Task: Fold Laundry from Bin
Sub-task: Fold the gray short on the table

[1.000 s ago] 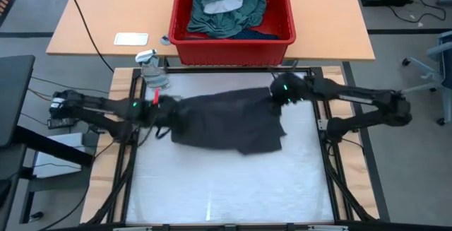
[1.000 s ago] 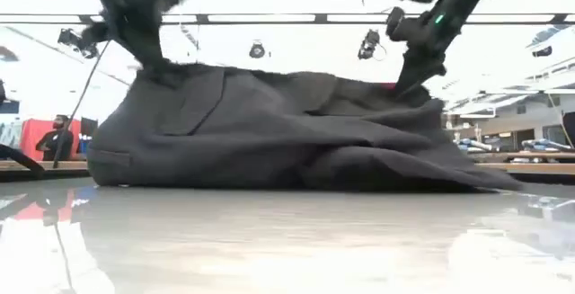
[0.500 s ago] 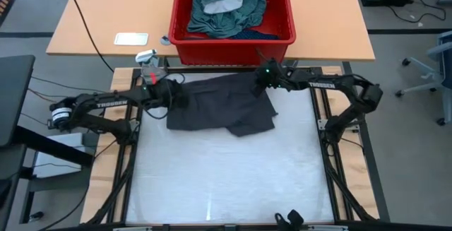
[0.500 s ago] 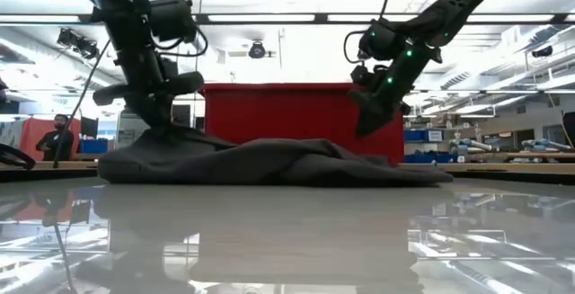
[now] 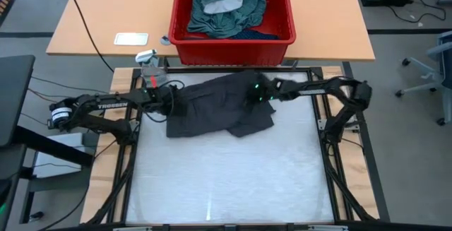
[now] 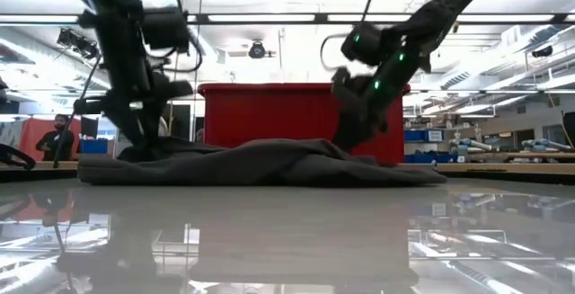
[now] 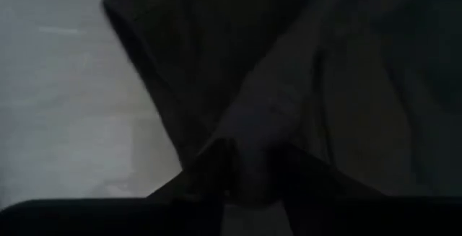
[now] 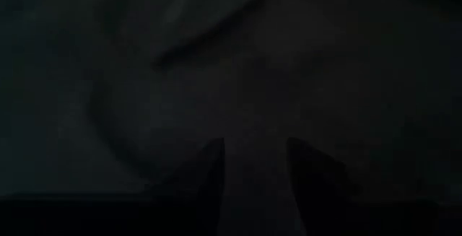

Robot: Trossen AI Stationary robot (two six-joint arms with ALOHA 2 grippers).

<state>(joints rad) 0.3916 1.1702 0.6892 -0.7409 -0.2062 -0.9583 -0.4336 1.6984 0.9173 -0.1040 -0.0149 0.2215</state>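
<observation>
Over a dark grey garment point(image 5: 219, 107) before the red bin point(image 5: 232, 44), the left gripper point(image 5: 171, 101) and right gripper point(image 5: 253, 97) show parted fingers.

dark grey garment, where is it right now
In the high view the dark grey garment lies crumpled on the white work surface, at its far edge just in front of the red bin, between the left pincer and right pincer.
</observation>
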